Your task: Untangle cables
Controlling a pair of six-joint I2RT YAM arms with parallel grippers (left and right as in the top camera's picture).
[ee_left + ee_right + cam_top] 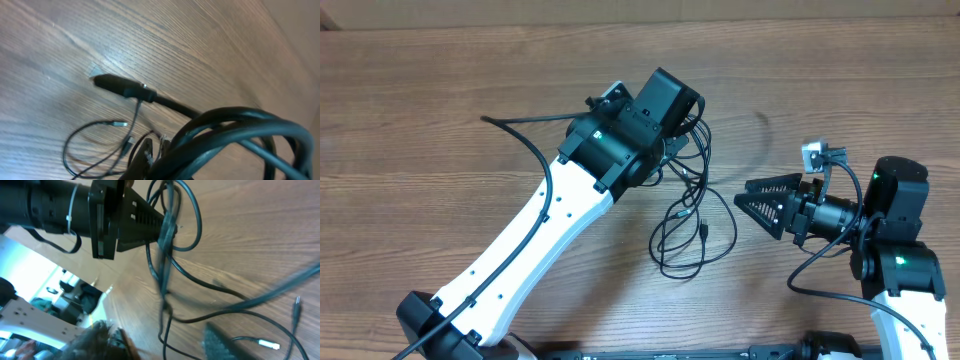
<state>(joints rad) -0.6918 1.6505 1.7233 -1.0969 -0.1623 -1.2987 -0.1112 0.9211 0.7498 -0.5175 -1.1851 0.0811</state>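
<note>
**Left hand pinches the cable bunch; right hand sits beside the loops**

The left hand [165,227] is pressed together at its tips on the cables [162,282]. They gather into a tight bunch there and drop from it to the counter [440,80]. From overhead, the bunch sits near the middle of the counter, under the end of the left arm. The slack spreads toward the robot's side in several loose, overlapping loops on the wood.

A silver-tipped plug [119,123] lies flat on the counter at the end of one thin loop. In the left wrist view, thick blurred strands cross close to the lens at the lower right.

The right hand [742,196] points leftward from the right side, just beside the outermost loop. It does not touch a strand. Overhead it shows as two dark wedges set apart, and its own wrist view shows two blurred fingers [220,341]. So this hand is spread.
</note>
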